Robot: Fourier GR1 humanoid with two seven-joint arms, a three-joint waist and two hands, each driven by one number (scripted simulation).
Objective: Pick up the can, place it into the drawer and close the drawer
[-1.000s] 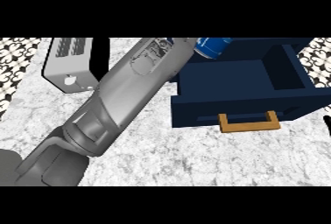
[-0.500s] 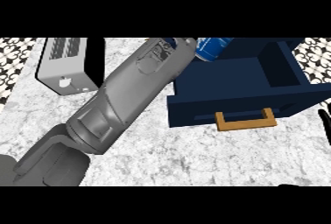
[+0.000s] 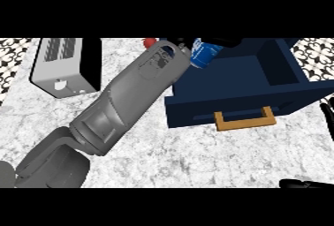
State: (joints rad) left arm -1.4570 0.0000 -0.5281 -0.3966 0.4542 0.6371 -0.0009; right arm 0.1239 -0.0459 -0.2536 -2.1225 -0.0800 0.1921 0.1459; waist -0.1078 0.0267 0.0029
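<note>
Navy blue is what catches the eye first — the drawer [image 3: 248, 88], standing open near the far right corner of the marbled counter [image 3: 195, 154], its tan handle [image 3: 244, 119] facing the near edge. The left forearm [image 3: 124, 106] stretches diagonally from the near left corner up toward the drawer's far left corner, and it covers most of the left hand [image 3: 218, 42], of which only dark fingers show at the far edge, curled over the top of the can [image 3: 203, 54]. So the hand is closed on the blue and white can, which hangs tilted right at the drawer's back left corner, over its rim. Whether the can touches the drawer I cannot tell. A pale grey toaster [image 3: 65, 66] sits by the far left edge of the counter, well apart from the drawer. Something small and red [image 3: 150, 42] peeks out at the far edge beside the wrist. The right hand [image 3: 306, 183] shows only as dark fingers at the near right corner — open or closed, I cannot tell.
</note>
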